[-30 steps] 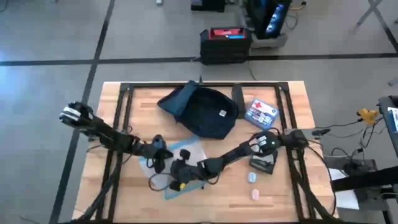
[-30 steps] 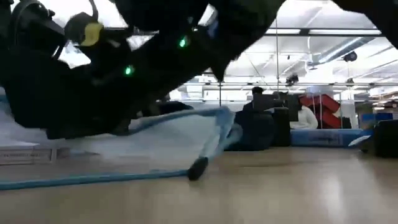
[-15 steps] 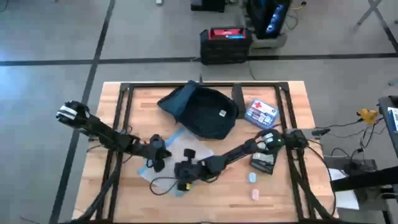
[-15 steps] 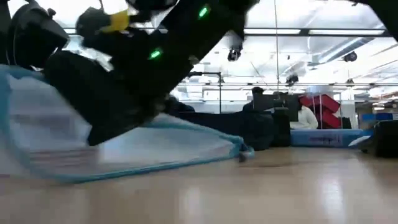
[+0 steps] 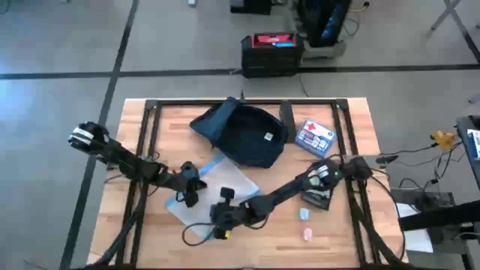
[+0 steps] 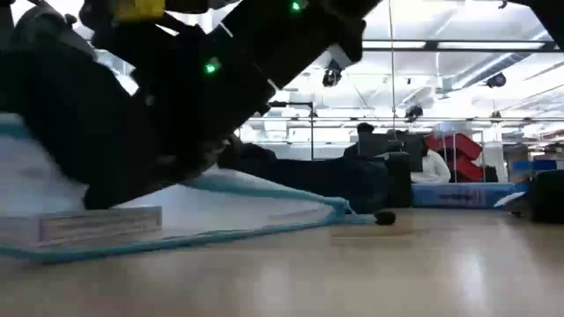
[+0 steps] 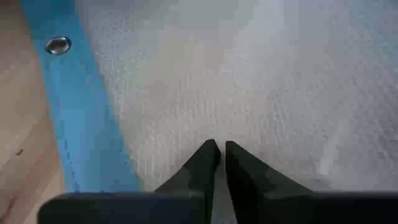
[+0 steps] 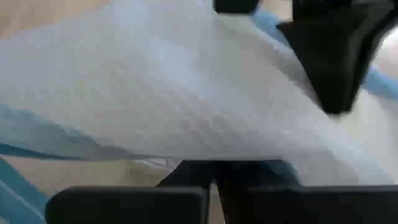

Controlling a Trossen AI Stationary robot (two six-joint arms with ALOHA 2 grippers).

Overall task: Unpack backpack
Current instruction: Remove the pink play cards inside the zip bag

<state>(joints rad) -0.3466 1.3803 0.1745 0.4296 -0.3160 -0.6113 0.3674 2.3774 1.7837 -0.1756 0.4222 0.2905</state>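
The dark navy backpack [image 5: 247, 135] lies flat at the table's far middle, with no gripper on it. Nearer lies a clear bubbled pouch [image 5: 221, 184] with a blue border [image 7: 93, 124]. My left gripper [image 5: 189, 189] is at its left edge, shut on it. My right gripper [image 5: 221, 219] is at its near edge, also shut on it. In the low view the pouch [image 6: 247, 207] slopes up toward the dark gripper, while its far right corner [image 6: 339, 211] rests on the wood. My left gripper has its fingertips [image 7: 211, 152] closed on the pouch's bubbled face [image 7: 214, 134], close beside the blue border. It comes slanting down from the table's left. How many layers it has cannot be told. My right gripper holds the pouch's near edge [image 8: 214, 163] between its shut fingers, coming slanting down from the table's right. That edge is raised off the table. The sheet spreads away above the fingers, and its far part still lies on the wood.
A blue-white box [image 5: 313, 135] lies right of the backpack. A dark flat item [image 5: 316, 196] and two small pale pieces [image 5: 303, 214] [image 5: 307, 234] lie near right. A black cord [image 5: 196, 223] loops by the near edge. Black frame rails [image 5: 146, 142] cross the tabletop.
My right gripper has gone toward the table's near edge, drawing the pouch's near edge with it. The pouch has slid and turned on the table. Its near left part has lifted, and its far right corner has stayed down and shifted rightward.
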